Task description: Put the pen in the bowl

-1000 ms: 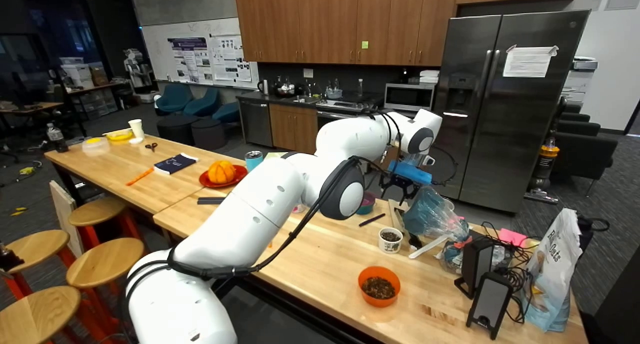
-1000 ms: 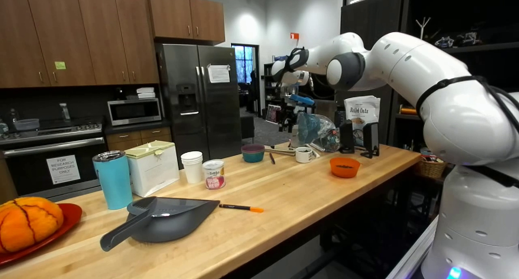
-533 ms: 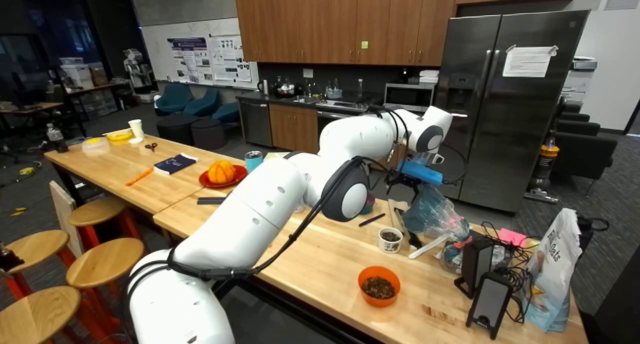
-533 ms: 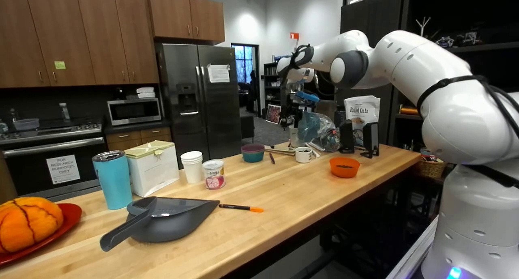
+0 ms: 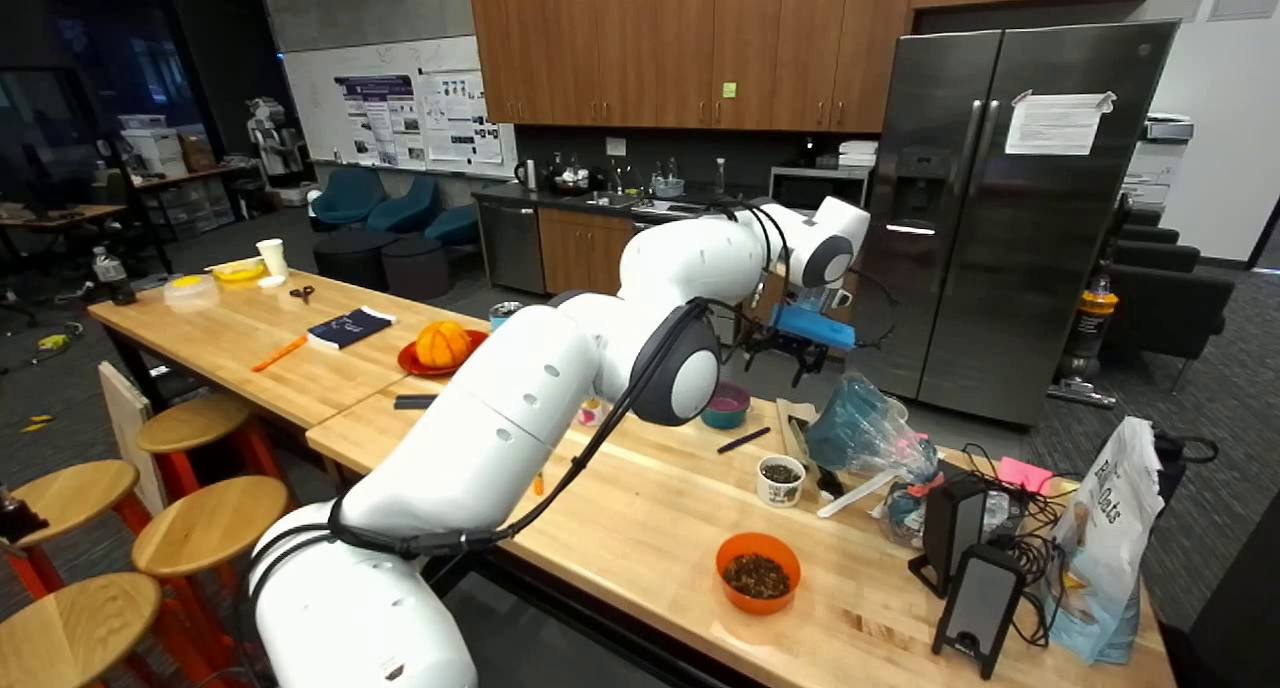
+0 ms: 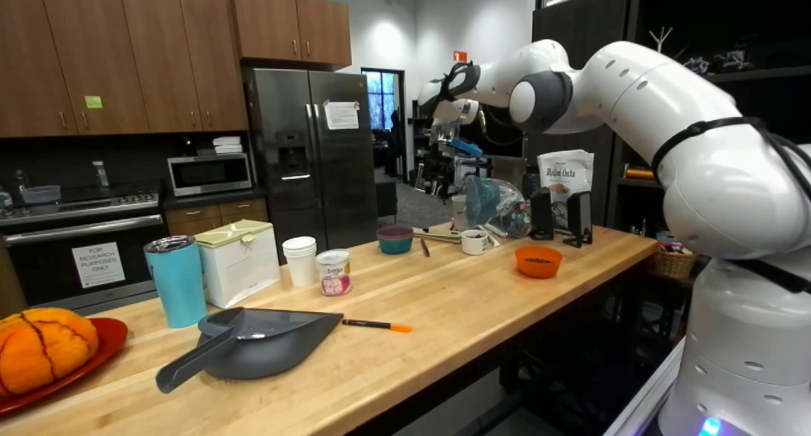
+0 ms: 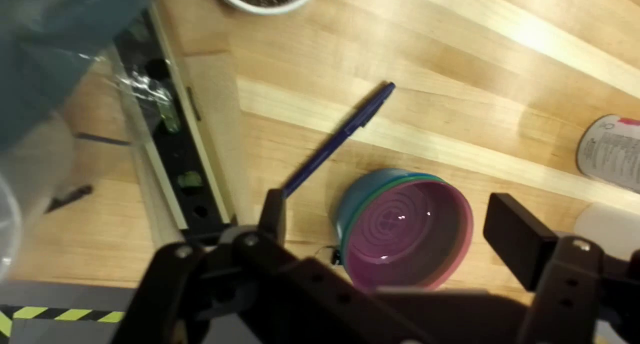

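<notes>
Found the hand (image 7: 390, 216) released, with fingers (image 7: 520, 239) spread well apart, raised above the level of the desk (image 7: 480, 84) in both exterior views. Saw the pen (image 7: 340, 138) below the hand, lying flat on the desk and slanting forward from one finger, with its near end reaching that fingertip's outline in the wrist view. Spotted the purple bowl (image 7: 395, 229) lower than the hand too, framed between the two fingertips in the wrist view, nested upright inside a teal bowl (image 7: 357, 196), just beside the pen yet apart from it. Noted a white cup (image 5: 779, 492), holding something dark and crumbly, farther ahead of the hand past the pen's far end. Saw a long black bar (image 7: 182, 156) out beyond the pen-side finger, partly overlapped by a clear plastic bag (image 5: 865, 433). Made out a printed tub (image 7: 612, 151) off beyond the opposite finger. Noticed an orange bowl (image 6: 537, 271) well apart from the hand, and likewise an orange-tipped marker (image 6: 377, 326) lying just beside the lip of a gray dustpan (image 6: 279, 353).
</notes>
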